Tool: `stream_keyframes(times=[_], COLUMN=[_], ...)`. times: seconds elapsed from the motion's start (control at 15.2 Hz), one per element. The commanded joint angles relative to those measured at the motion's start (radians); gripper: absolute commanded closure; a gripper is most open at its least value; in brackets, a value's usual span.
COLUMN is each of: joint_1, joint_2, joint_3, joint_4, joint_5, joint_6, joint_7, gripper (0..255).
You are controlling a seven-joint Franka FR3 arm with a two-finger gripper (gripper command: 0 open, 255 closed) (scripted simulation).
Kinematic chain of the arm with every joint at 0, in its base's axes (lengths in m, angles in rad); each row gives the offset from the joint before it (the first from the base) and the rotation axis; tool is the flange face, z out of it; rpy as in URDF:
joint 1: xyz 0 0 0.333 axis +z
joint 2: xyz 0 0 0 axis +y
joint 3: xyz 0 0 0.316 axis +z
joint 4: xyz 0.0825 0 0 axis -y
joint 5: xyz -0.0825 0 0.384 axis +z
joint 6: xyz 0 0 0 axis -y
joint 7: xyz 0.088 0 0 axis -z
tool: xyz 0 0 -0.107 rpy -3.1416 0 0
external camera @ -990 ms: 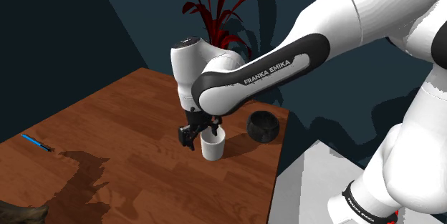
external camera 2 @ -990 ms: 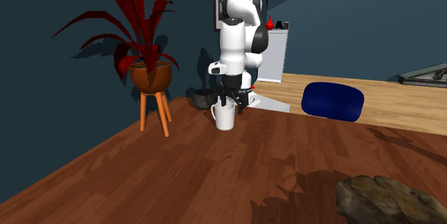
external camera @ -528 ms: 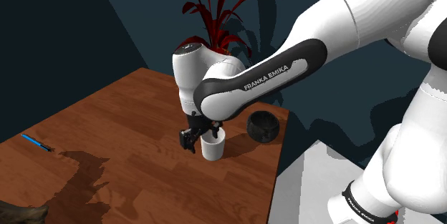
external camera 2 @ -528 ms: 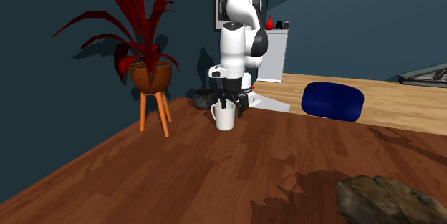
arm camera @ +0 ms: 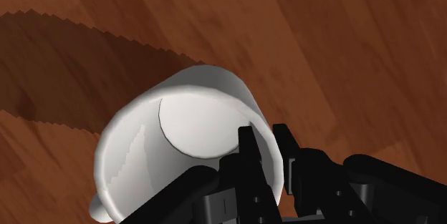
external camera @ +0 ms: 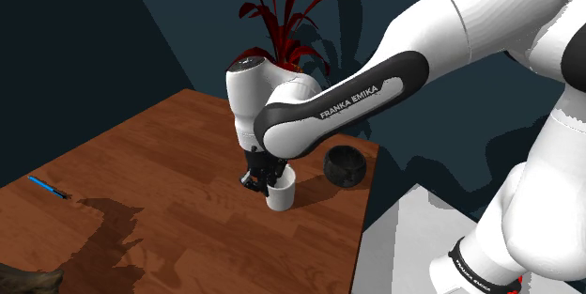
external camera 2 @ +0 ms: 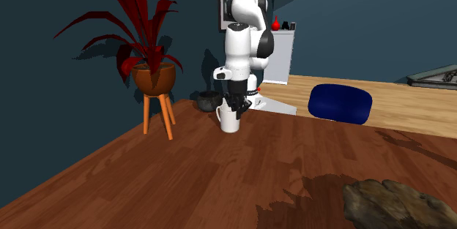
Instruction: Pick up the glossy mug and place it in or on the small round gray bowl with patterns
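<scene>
**Desk:** Where is the mug sitting?

**Operator:** I am seeing the white mug [external camera: 281, 194] standing upright on the wooden tabletop [external camera: 160, 151], close to the edge at the shoulder view's right; its handle [external camera 2: 219, 109] is pointing to the second exterior view's left.

**Desk:** And the pincer?

**Operator:** The pincer [external camera: 260, 179] is coming down on the mug's rim from above. In the wrist view one finger [arm camera: 248, 159] is dipping inside the cup and the other is pressing on the outside, with the wall clasped between them; I am reading it as clenched on the mug. As far as I am making out, the mug's base is resting on the wood.

**Desk:** The bowl?

**Operator:** The dark round bowl [external camera: 346, 166] is sitting on the same tabletop, near the mug but apart from it, toward the shoulder view's right.

**Desk:** Anything else?

**Operator:** A thin blue stick [external camera: 45, 187] is lying well apart, at the shoulder view's left; a red-leaved plant [external camera 2: 143, 48] is standing in an orange pot [external camera 2: 154, 78] on a wooden stool on the tabletop; a rough brown lump [external camera 2: 395, 204] is lying in the second exterior view's foreground.
</scene>
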Motion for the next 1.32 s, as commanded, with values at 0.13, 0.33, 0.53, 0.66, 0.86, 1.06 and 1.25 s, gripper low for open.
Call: stream_keyframes(times=[0.13, 0.33, 0.53, 0.66, 0.86, 1.06, 1.25], joint_1=[0.000, -0.002, -0.004, -0.005, -0.006, -0.008, -0.009], joint_2=[0.000, -0.014, -0.033, -0.045, -0.062, -0.076, -0.089], joint_3=[0.000, 0.001, 0.003, 0.004, 0.005, 0.005, 0.006], joint_4=[0.000, 0.012, 0.032, 0.046, 0.069, 0.093, 0.120], joint_5=[0.000, 0.008, 0.018, 0.025, 0.033, 0.041, 0.047], joint_6=[0.000, -0.024, -0.061, -0.086, -0.123, -0.161, -0.199], joint_7=[0.000, -0.006, -0.013, -0.018, -0.024, -0.030, -0.034], gripper=[255, 255, 255, 255, 255, 255, 255])
